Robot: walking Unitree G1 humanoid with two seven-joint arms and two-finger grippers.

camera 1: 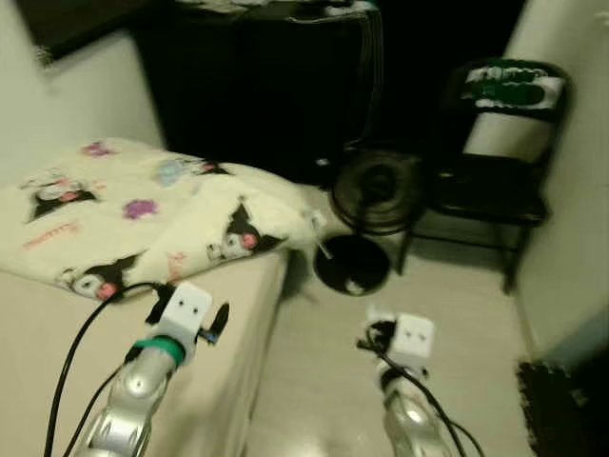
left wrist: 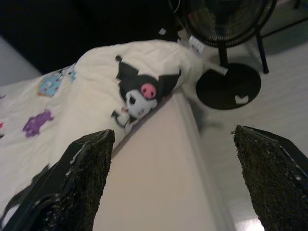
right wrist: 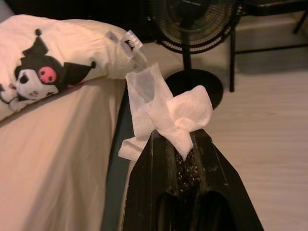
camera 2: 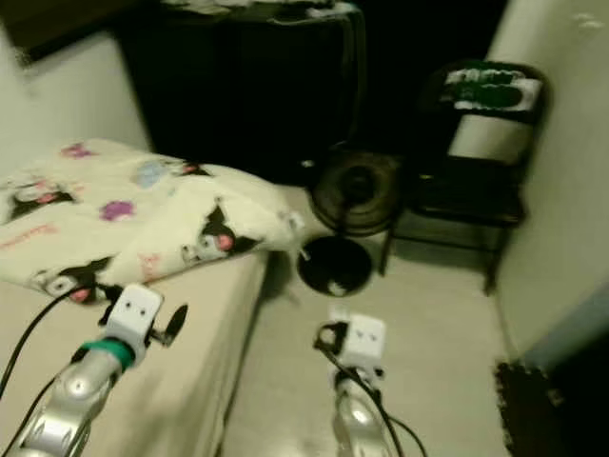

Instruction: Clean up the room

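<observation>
My right gripper is shut on a crumpled white tissue, which sticks out past the fingertips. It is held over the pale floor beside the bed, and the right arm shows low in the left eye view. My left gripper is open with nothing between its fingers. It hovers over the bed's edge, near a cream quilt with cartoon prints.
A black standing fan sits on the floor just past the bed's corner. A black chair with a green and white cloth on its back stands at the right wall. A dark mat lies at bottom right.
</observation>
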